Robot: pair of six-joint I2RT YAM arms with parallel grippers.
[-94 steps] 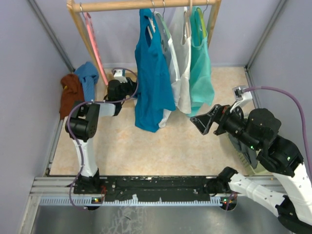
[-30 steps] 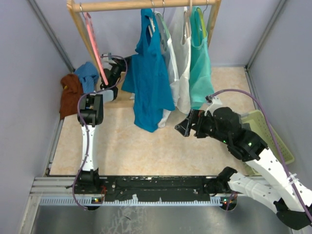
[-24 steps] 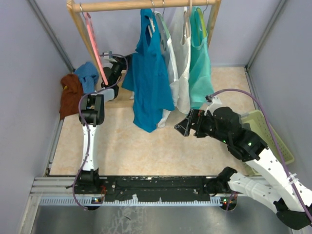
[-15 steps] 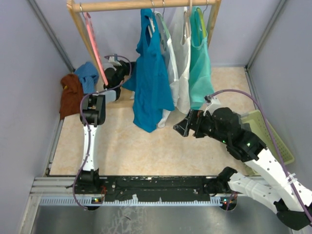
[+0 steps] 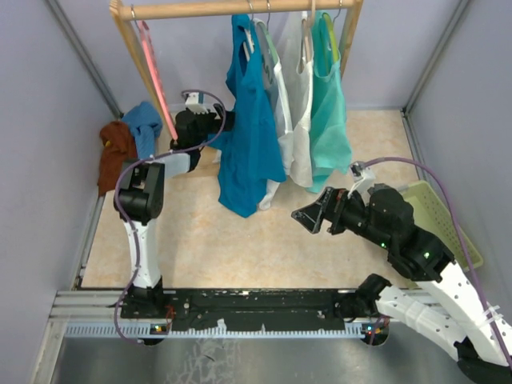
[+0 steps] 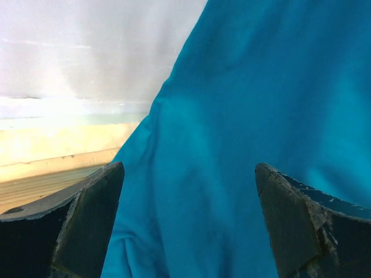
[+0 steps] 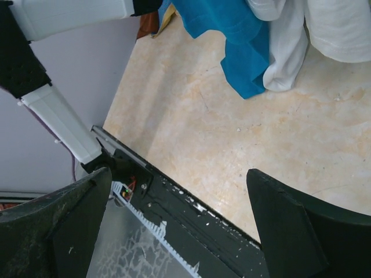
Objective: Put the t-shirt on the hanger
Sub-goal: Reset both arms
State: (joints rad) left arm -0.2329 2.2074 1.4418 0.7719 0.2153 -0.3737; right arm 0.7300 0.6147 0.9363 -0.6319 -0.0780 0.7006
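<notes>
Shirt position: the t-shirt (image 5: 248, 136) hangs from the wooden rail (image 5: 200, 10) on the hanger (image 5: 251, 40), of which only a pale sliver shows at the collar.

Change noted: a second ago the near sleeve was drawn out sideways toward the left gripper (image 6: 185, 231). It now falls back in a narrower drape. In the wrist view that gripper's fingers (image 6: 87, 226) stand wide apart with teal cloth ahead of them and nothing pinched. The right gripper (image 7: 174, 220), likewise spread and empty, has eased back from the hem.

Assessment: the garment appears to be let go and hung, so the task is likely near its close. Whether both shoulders seat squarely cannot be told.

Surroundings: a white garment (image 5: 298, 120) touches the shirt's far side, with the mint tank top (image 5: 330, 104) beyond, crowding any adjustment there. A pink hanger (image 5: 152, 68) hangs from the rail near the rack's post, and a brown cloth (image 5: 116, 156) lies well apart.
</notes>
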